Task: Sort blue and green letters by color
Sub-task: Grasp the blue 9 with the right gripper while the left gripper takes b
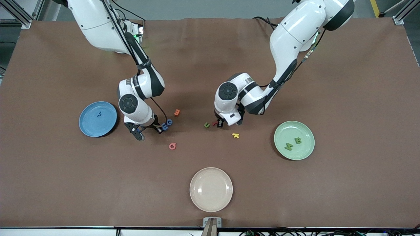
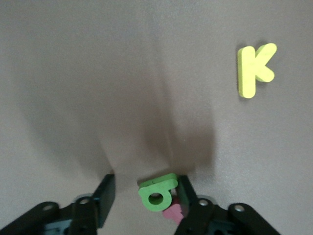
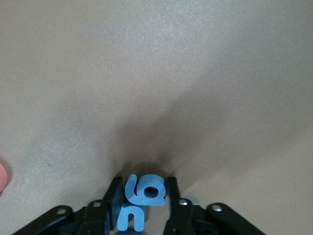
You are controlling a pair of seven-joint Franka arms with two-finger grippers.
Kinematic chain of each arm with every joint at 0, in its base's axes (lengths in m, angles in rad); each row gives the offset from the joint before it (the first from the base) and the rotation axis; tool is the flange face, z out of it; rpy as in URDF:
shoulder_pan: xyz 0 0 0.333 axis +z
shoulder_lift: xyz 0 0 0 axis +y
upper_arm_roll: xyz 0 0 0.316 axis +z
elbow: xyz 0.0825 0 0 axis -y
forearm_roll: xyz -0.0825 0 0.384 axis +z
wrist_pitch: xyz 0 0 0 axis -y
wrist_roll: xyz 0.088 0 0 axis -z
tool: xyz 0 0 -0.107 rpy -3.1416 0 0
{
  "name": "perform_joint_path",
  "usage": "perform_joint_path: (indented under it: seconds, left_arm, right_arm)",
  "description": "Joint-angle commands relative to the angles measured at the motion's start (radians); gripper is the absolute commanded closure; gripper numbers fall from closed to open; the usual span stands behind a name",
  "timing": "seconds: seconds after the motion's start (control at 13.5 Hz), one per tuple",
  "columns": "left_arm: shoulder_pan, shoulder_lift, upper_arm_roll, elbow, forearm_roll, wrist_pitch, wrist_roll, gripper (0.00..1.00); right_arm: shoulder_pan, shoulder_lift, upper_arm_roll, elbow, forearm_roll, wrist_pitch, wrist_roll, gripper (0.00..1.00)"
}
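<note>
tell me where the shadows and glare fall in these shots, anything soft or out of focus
Front view: even overhead light, a mild sheen on the beige plate, soft arm shadows on the brown table. Left wrist view: a broad dark shadow above the green letter; yellow K slightly soft. Right wrist view: a shadow fans out above the blue letters; the fingers look fairly sharp.

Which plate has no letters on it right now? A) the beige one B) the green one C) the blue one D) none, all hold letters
A: the round beige plate, nearest the front camera, shows a bare surface, while the round green plate carries two green foam letters and the round blue plate has small dark blue pieces on it.
</note>
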Motion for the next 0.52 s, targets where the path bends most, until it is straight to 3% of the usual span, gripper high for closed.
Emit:
perform_joint_path:
  seconds: [0.0,0.3,0.45]
  left_arm:
    - [-0.017,0.012,0.010,0.014,0.012,-0.003,-0.008,0.62]
    - [-0.011,0.003,0.010,0.014,0.067,-0.004,-0.008,0.98]
    - [0.001,-0.015,0.008,0.026,0.105,-0.020,-0.004,1.00]
  right_arm:
    - [0.012,0.011,-0.010,0.011,0.005,0.000,0.012,0.68]
    - [0.004,0.008,-0.010,0.011,0.003,-0.017,-0.034,0.80]
    - [-0.002,-0.016,-0.010,0.006,0.003,-0.044,-0.068,0.81]
